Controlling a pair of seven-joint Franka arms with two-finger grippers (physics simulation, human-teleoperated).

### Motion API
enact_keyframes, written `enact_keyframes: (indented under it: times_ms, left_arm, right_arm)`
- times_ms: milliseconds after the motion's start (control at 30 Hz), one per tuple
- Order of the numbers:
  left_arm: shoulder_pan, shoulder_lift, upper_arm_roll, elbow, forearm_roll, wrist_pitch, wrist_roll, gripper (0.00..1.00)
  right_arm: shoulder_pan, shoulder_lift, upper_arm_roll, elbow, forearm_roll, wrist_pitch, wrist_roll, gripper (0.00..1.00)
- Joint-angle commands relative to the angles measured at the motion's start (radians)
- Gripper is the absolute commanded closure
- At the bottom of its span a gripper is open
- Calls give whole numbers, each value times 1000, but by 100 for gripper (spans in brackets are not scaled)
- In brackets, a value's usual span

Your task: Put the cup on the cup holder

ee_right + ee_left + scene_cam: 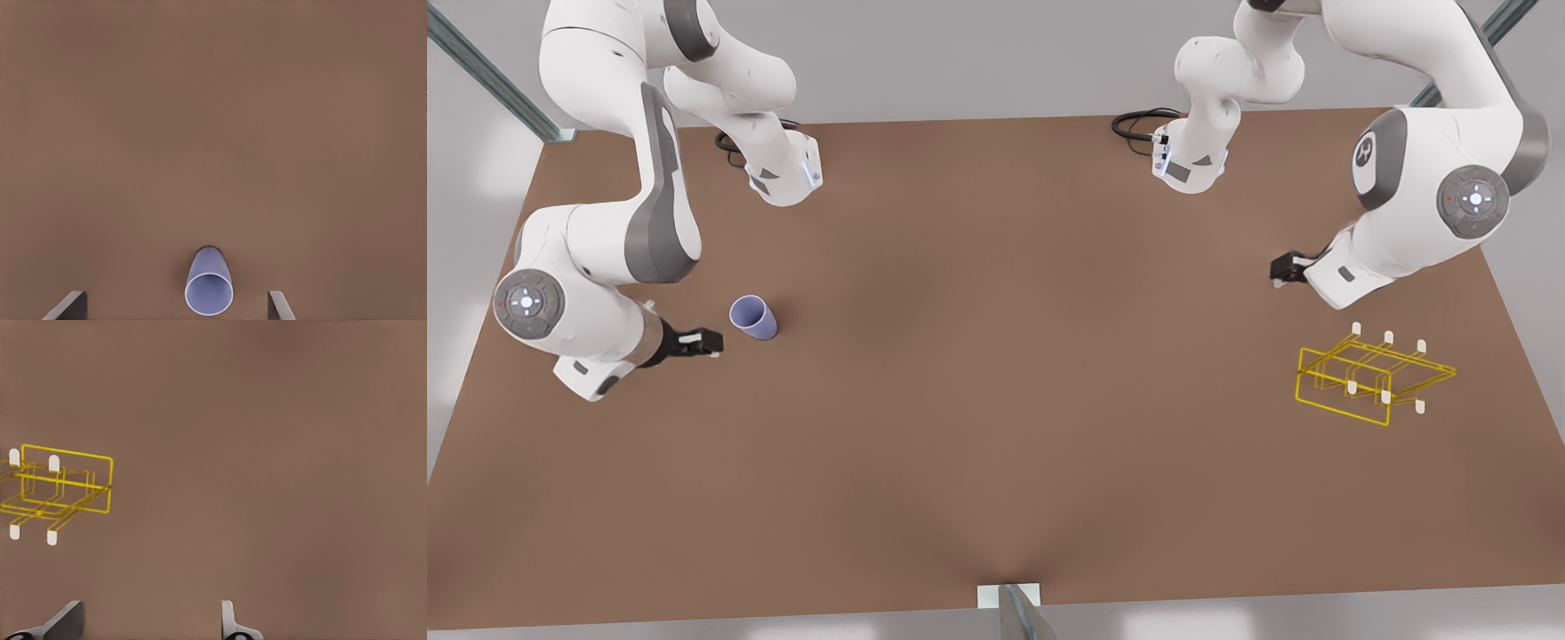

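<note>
A: Desk (996, 400) first: a plain brown top that carries everything, with both arm bases bolted along its far edge.

B: And the arms themselves?

A: One reaches down along the desk's edge at the front view's left, the other along the edge at the front view's right. Going by the wrist cameras, the arm near the cup is the right one, and the arm near the rack is the left one.

B: Where is the rack?

A: The cup holder (1374, 378) stands on the desk close to the edge at the front view's right, toward the near side. It is a yellow wire frame with short white-tipped pegs. In the left wrist view the cup holder (57, 493) sits off to one side, apart from the fingers.

B: The left gripper?

A: The left gripper (1282, 269) hovers above the desk, near the rack but not touching it. Its fingers (230, 621) stand apart with nothing between them.

B: And the right gripper?

A: The right gripper (713, 341) hangs just beside the cup, not touching it. Its fingers (279, 308) are spread wide, with the cup showing between them.

B: The cup?

A: The cup (753, 317) stands upright on the desk, mouth up, near the edge at the front view's left, well apart from the rack. In the right wrist view the cup (209, 281) lies just ahead of the spread fingers.
</note>
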Motion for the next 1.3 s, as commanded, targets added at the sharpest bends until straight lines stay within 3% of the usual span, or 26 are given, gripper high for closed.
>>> enact_keyframes:
  times_ms: [0,367,467,567,633,733,1000,1067,1267]
  left_arm:
    - [-3,1,0,2,5,42,62,0]
    - [-6,6,5,-1,8,-56,62,0]
    - [-6,6,4,-2,8,-64,60,0]
    - [-6,6,7,-5,7,-71,62,0]
    - [-6,7,7,-7,5,-73,62,0]
    - [-6,6,7,-7,5,-76,62,0]
    - [-6,6,2,-7,5,-85,54,0]
    - [-7,6,2,-9,5,-87,54,0]
    - [-7,6,2,-9,5,-105,56,0]
  right_arm:
    - [0,-1,0,2,0,62,-22,0]
    - [1,13,0,3,3,66,-22,0]
    - [10,33,0,-26,0,186,-20,0]
    - [10,-7,2,-150,3,227,-19,0]
    - [12,-151,6,-371,4,309,41,0]
    - [13,-252,9,-520,47,312,55,0]
    - [50,-320,23,-685,84,361,110,0]
    - [50,-368,64,-745,84,369,144,0]
    - [50,-326,66,-770,84,401,161,0]
